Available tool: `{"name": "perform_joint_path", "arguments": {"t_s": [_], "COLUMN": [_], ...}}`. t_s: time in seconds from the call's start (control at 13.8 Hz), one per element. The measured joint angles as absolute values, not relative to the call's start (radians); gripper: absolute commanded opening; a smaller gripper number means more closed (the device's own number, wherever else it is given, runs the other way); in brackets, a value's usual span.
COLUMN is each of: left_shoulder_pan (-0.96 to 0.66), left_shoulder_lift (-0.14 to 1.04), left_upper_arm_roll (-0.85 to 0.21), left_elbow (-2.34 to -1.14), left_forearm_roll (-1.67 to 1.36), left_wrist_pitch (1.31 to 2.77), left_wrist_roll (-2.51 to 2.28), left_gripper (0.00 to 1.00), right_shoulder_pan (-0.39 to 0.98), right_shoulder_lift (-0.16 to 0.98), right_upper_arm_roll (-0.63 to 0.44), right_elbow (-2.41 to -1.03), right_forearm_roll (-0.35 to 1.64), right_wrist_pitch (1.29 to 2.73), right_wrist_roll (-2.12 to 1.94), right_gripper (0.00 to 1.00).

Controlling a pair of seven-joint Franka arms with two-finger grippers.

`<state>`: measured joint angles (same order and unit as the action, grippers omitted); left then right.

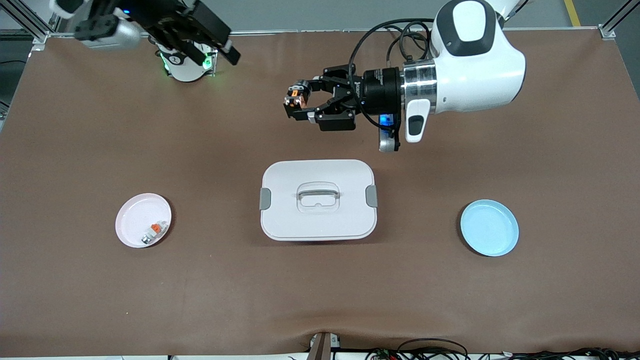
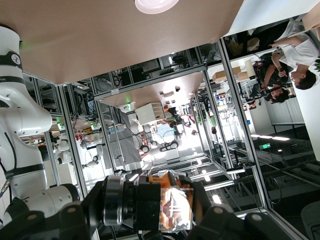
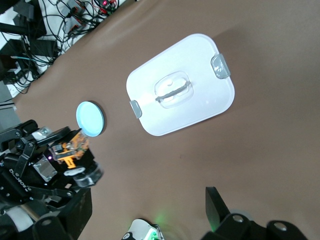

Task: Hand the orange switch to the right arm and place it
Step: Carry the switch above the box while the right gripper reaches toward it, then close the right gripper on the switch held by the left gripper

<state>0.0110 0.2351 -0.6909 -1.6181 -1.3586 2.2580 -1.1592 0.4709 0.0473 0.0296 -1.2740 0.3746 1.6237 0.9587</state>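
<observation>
My left gripper (image 1: 295,103) is shut on the orange switch (image 1: 296,98), a tiny black piece with an orange-copper end. It holds the switch in the air over the table, above the bare cloth between the white box and the robots' bases. In the left wrist view the switch (image 2: 169,206) sits clamped between the jaws. The right wrist view shows the left gripper's fingers (image 3: 47,172) with the switch (image 3: 73,146) from farther off. My right gripper (image 1: 216,52) is wide open and empty, up near its own base, apart from the switch; in its own view it (image 3: 145,212) shows spread fingers.
A white lidded box (image 1: 318,200) stands mid-table. A pink plate (image 1: 131,220) toward the right arm's end holds a pale grey-white piece with an orange top (image 1: 154,232). An empty blue plate (image 1: 489,227) lies toward the left arm's end.
</observation>
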Motion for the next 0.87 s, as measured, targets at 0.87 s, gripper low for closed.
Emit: {"name": "perform_joint_path", "arguments": {"t_s": [0.87], "left_shoulder_pan": [-0.059], "left_shoulder_lift": [0.270], "left_upper_arm_roll": [-0.691], "left_elbow": [-1.615], "left_forearm_roll": [-1.298], "left_wrist_pitch": [2.335], "left_wrist_roll": [-1.158], "left_gripper": [0.10], "right_shoulder_pan": [0.582], "right_shoulder_lift": [0.203], "right_upper_arm_roll": [0.028], "right_elbow": [-1.142], "right_forearm_roll": [0.230], "right_wrist_pitch": [1.689], "right_wrist_roll": [1.114], "right_gripper": [1.00]}}
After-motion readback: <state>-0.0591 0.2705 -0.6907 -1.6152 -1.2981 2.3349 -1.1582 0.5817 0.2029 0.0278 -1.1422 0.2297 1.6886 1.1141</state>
